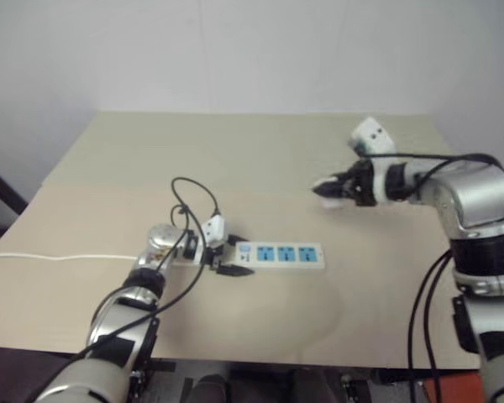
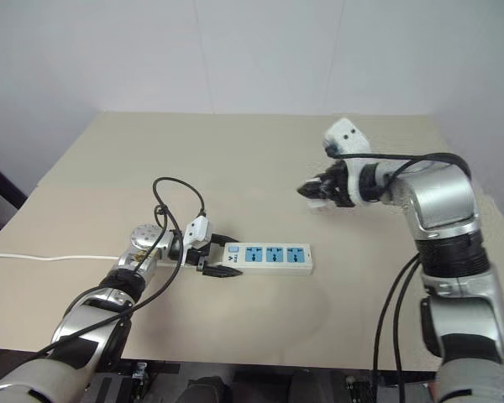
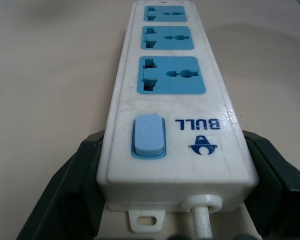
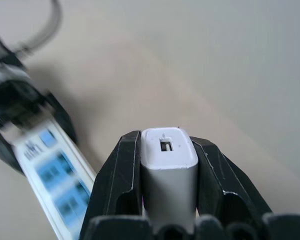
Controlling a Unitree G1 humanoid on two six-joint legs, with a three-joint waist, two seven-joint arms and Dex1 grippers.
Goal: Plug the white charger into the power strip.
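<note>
The carrying step is in hand: the right end effector (image 4: 162, 165) is clamping the white charger (image 4: 169, 170) between its two black fingers and holding it in the air above the surface (image 1: 235, 151), well apart from the power strip (image 1: 281, 253). The left end effector (image 3: 165, 210) is gripping the switch end of the power strip, which is lying flat on the surface with its three blue sockets facing up. The next move is likely calling for turning the charger's prongs down toward a socket and lining them up before pressing in. The prongs are not showing, since the USB-port face is pointing outward, so their orientation is hard to judge.
</note>
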